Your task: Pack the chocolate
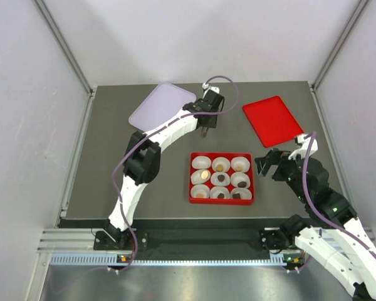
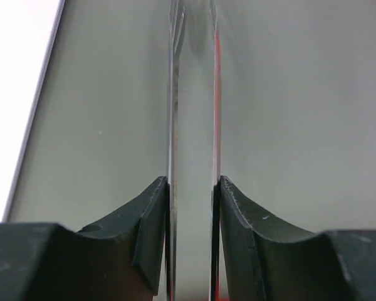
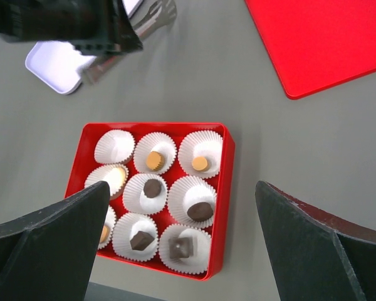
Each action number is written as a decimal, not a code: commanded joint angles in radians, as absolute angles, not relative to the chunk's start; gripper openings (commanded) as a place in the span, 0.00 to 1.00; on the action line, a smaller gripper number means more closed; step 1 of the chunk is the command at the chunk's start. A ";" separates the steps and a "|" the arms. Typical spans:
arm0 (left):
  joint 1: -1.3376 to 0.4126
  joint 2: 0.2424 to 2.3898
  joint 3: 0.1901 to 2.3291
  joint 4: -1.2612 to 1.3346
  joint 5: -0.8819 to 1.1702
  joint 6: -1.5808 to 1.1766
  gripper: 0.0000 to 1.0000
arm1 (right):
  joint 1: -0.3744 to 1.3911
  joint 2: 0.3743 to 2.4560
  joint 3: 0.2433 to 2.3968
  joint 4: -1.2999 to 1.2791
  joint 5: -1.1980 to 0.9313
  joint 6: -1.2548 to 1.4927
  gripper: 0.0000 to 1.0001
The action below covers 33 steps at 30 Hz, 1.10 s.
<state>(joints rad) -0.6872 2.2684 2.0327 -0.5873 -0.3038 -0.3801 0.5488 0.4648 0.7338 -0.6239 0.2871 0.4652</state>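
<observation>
The chocolate [image 3: 152, 188] lies as small dark and tan pieces in white paper cups inside a red box [image 1: 221, 199]. The far-left corner cup [image 3: 114, 145] holds nothing. Behind the box, next to the lavender tray, my left gripper [image 1: 205, 127] is shut on thin metal tongs [image 2: 172, 94]. Both tong arms run up between its fingers [image 2: 150, 213], and their tips pass out of the left wrist view. My right gripper [image 1: 269, 164] hovers just right of the box, open and empty, with the box in view between its fingers [image 3: 62, 232].
A lavender tray [image 1: 160, 103] lies at the back left. A flat red lid [image 1: 272, 120] lies at the back right. White walls with metal posts surround the dark mat [image 1: 106, 163].
</observation>
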 commanded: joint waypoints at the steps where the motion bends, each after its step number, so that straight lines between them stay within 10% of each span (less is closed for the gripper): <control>1: -0.658 2.310 2.094 -0.445 -0.356 -0.431 0.42 | 0.540 0.462 0.745 -0.568 0.281 0.463 1.00; 26: -0.629 2.445 2.115 -0.331 -0.161 -0.523 0.72 | 0.540 0.457 0.845 -0.683 0.339 0.463 1.00; 33: -0.617 2.396 2.114 -0.357 -0.081 -0.509 0.93 | 0.540 0.405 0.859 -0.732 0.362 0.544 1.00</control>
<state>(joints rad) -0.6285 2.4622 2.1059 -0.3943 -0.1322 -0.5095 0.5484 0.4244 0.8204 -0.6991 0.3271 0.4950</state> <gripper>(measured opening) 0.923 0.996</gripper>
